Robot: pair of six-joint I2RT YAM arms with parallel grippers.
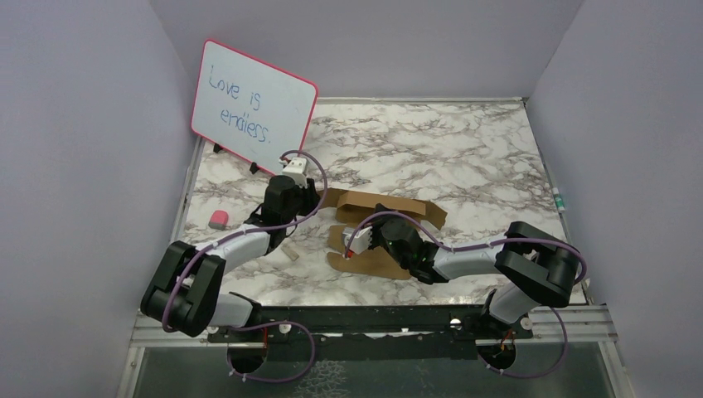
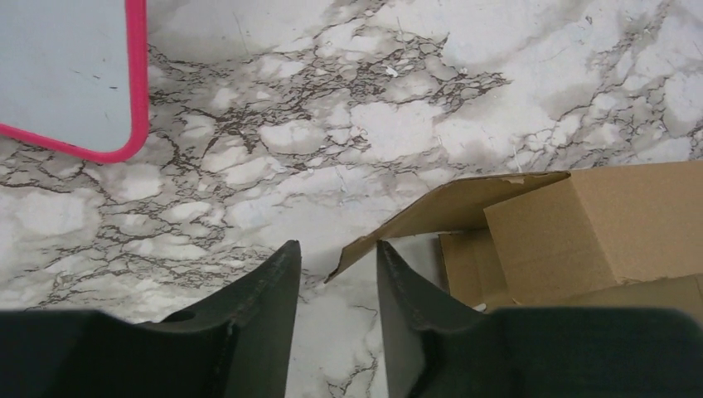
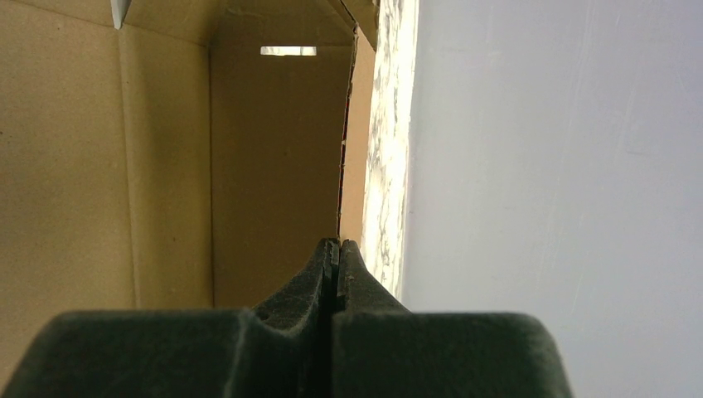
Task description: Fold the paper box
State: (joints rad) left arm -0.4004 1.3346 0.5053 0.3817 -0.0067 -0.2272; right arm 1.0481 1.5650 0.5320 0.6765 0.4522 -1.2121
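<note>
The paper box (image 1: pixel 406 206) is brown corrugated cardboard, partly folded, lying mid-table between my two arms. In the left wrist view a raised flap (image 2: pixel 464 203) of the paper box slants down to a torn corner, and a folded panel (image 2: pixel 597 224) stands to its right. My left gripper (image 2: pixel 336 249) is open; that flap corner sits between its fingertips with a gap on both sides. In the overhead view the left gripper (image 1: pixel 315 199) is at the box's left end. My right gripper (image 3: pixel 338 243) is shut, its tips at the edge of an upright cardboard wall (image 3: pixel 273 166). The wall's edge runs between them. The gripper is held up over the box's near panel (image 1: pixel 352 249).
A pink-framed whiteboard (image 1: pixel 253 106) leans at the back left, its corner (image 2: pixel 66 66) near the left gripper. A pink eraser (image 1: pixel 218 220) lies at the left. A small cardboard scrap (image 1: pixel 292 255) lies by the left forearm. Purple walls enclose the marble table (image 1: pixel 464 157).
</note>
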